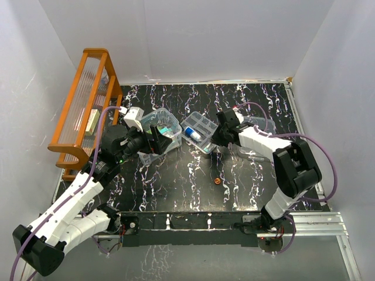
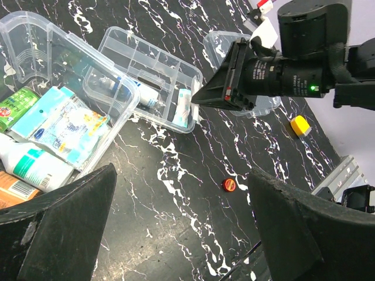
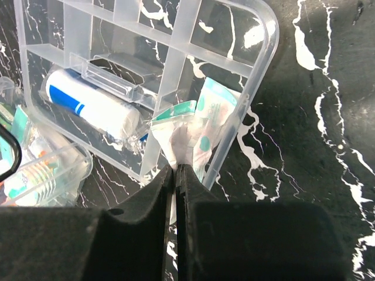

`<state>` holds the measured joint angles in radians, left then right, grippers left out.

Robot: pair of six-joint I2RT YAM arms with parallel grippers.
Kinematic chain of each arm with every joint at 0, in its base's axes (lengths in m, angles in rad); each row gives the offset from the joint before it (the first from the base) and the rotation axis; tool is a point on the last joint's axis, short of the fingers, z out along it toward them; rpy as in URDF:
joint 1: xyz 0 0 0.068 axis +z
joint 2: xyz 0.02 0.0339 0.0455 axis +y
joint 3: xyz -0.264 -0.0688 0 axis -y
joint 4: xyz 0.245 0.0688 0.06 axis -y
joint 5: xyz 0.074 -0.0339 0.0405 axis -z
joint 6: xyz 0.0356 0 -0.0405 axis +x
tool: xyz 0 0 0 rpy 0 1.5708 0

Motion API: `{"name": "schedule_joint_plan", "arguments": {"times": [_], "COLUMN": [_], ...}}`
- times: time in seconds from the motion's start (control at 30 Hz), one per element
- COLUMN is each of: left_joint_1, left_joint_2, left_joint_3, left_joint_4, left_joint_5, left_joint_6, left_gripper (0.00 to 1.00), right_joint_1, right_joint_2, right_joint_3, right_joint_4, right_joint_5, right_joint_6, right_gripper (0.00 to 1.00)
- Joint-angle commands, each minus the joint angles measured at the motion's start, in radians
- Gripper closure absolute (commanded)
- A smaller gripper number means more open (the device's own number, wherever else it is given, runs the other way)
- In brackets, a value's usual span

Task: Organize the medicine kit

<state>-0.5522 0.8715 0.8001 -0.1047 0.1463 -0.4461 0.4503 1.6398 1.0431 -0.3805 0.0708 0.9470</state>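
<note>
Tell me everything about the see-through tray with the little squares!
The tray is clear plastic, rectangular with rounded corners, split by thin walls into small compartments. It lies open-side up on the black marbled table. One long compartment holds a white tube with a blue band. A teal-and-white packet sticks out of a corner compartment, pinched by the right gripper.

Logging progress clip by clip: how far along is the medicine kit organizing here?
Done: bottles and packets sit in the box; a white tube lies in the divided tray. In hand: right jaws shut on a teal packet at the tray's corner compartment; left jaws open, empty. Left: the lid lies off on the table; a small red piece and a yellow piece lie loose.
</note>
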Motion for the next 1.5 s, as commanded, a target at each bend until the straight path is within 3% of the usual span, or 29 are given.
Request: {"name": "schedule_joint_plan", "arguments": {"times": [0.0, 0.23, 0.47, 0.6, 0.8, 1.2, 1.47], "left_joint_1": [-0.003, -0.003, -0.004, -0.004, -0.004, -0.003, -0.003], "left_joint_2": [-0.01, -0.005, 0.001, -0.002, -0.001, 0.007, 0.005], "left_joint_3": [0.007, 0.009, 0.007, 0.009, 0.01, 0.013, 0.009], "left_joint_4": [0.023, 0.016, 0.016, 0.009, 0.012, 0.011, 0.008], "left_joint_5": [0.013, 0.016, 0.023, 0.019, 0.019, 0.022, 0.021], "left_joint_6": [0.006, 0.009, 0.01, 0.014, 0.014, 0.015, 0.014], "left_gripper": [0.07, 0.07, 0.07, 0.07, 0.07, 0.07, 0.07], "right_joint_1": [0.006, 0.007, 0.008, 0.007, 0.007, 0.008, 0.009], "right_joint_2": [0.033, 0.08, 0.129, 0.109, 0.04, 0.187, 0.199], "right_joint_3": [0.052, 0.076, 0.095, 0.089, 0.09, 0.174, 0.141], "right_joint_4": [0.081, 0.072, 0.094, 0.092, 0.092, 0.078, 0.089], "right_joint_5": [0.01, 0.079, 0.07, 0.076, 0.088, 0.018, 0.019], "right_joint_6": [0.066, 0.089, 0.103, 0.101, 0.035, -0.148, -0.162], "right_gripper": [0.94, 0.9, 0.77, 0.71, 0.69, 0.92, 0.98]}}
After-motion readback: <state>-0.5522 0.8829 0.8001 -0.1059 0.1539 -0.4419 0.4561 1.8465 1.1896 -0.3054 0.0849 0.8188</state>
